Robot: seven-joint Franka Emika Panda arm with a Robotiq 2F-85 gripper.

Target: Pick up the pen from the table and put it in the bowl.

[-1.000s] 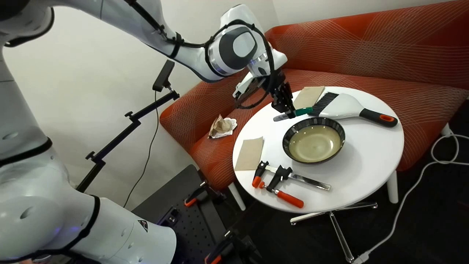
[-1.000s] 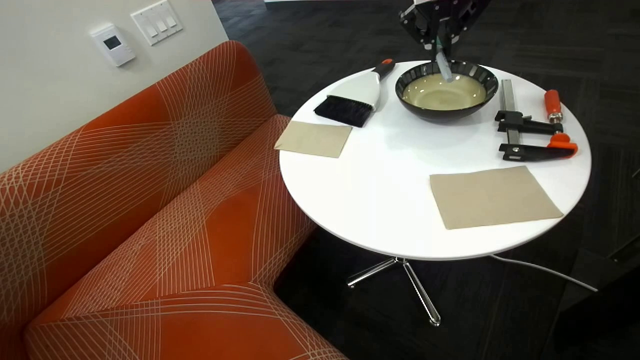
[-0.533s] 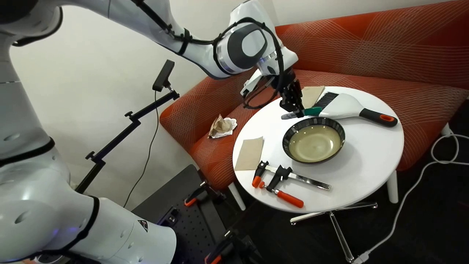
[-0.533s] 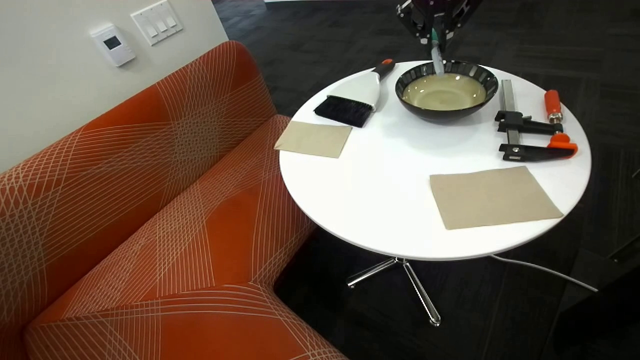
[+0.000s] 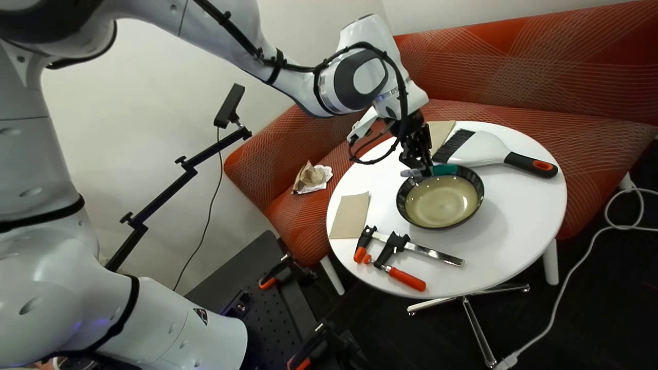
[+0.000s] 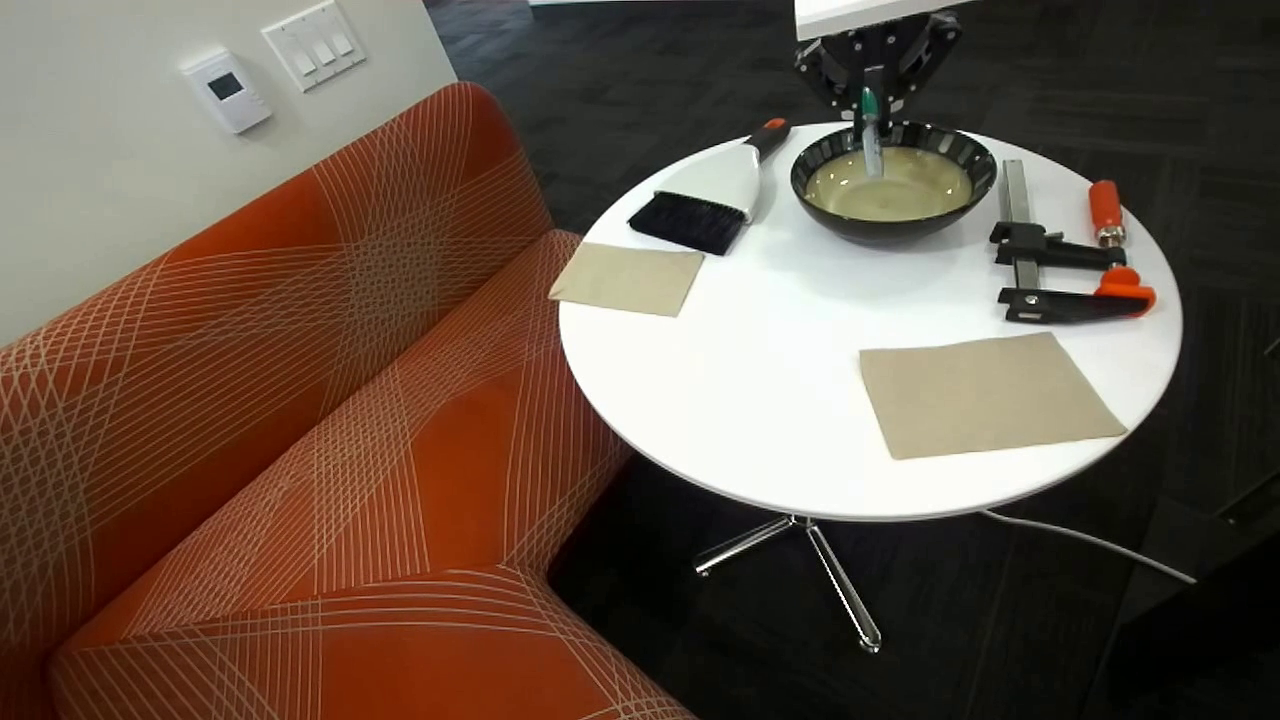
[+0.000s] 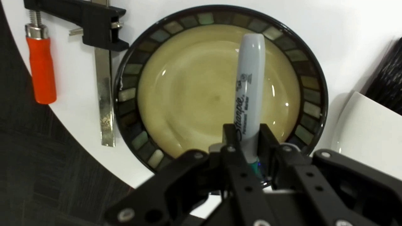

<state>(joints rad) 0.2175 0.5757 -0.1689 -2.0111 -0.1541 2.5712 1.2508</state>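
Round white table (image 6: 720, 385). Black two-finger pincer (image 7: 247, 133) pinching slim grey-and-green pen (image 7: 250, 91): grey end over dark-rimmed cream bowl (image 7: 198, 91), green end near rim. Lower, imo.

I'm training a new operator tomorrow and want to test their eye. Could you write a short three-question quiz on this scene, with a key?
1. True or false: the claw holds the pen over the bowl.

2. Which brand name shows on the pen's barrel in the wrist view?
A. Pilot
B. Sharpie
C. Crayola

3. How many flat tan sheets lie on the table?

Key
1. True.
2. B.
3. Two: one near the brush, one near the clamp.
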